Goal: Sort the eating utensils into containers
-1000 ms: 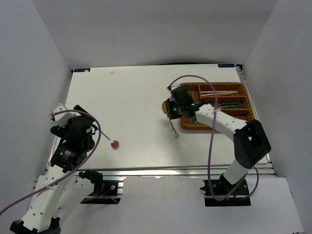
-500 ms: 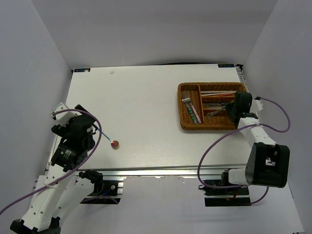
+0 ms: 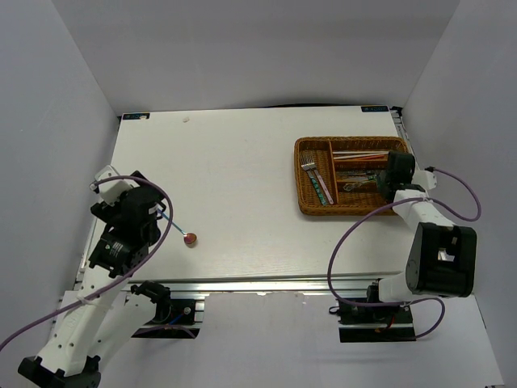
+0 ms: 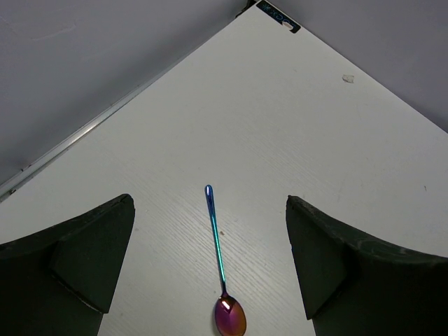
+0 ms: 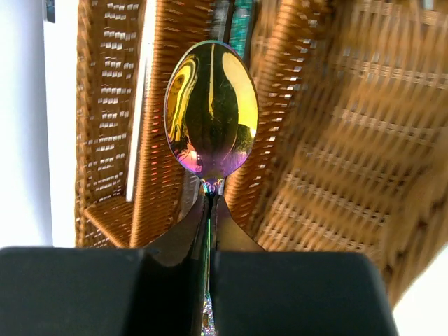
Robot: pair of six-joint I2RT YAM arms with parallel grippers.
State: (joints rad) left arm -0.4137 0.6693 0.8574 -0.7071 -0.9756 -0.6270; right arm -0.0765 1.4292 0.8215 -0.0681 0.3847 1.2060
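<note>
A small spoon [image 3: 187, 237] with a red bowl and blue handle lies on the white table, also in the left wrist view [image 4: 220, 259]. My left gripper [image 3: 158, 213] is open above it, the fingers [image 4: 84, 259] on either side of it. My right gripper [image 3: 380, 181] is shut on a gold spoon [image 5: 211, 105] and holds it over the right end of the brown wicker tray [image 3: 297, 174]. The tray holds two forks [image 3: 315, 178] in its left section, and chopsticks [image 3: 359, 155] and knives [image 3: 359, 171] in the slots.
White walls enclose the table on the left, back and right. The tray's wicker wall [image 5: 336, 140] fills the right wrist view, with a white chopstick [image 5: 142, 105] in a slot. A small white scrap [image 3: 187, 120] lies near the far edge.
My right arm swung from the tray's left edge to its right end with the gold spoon. My left arm shifted slightly forward.
</note>
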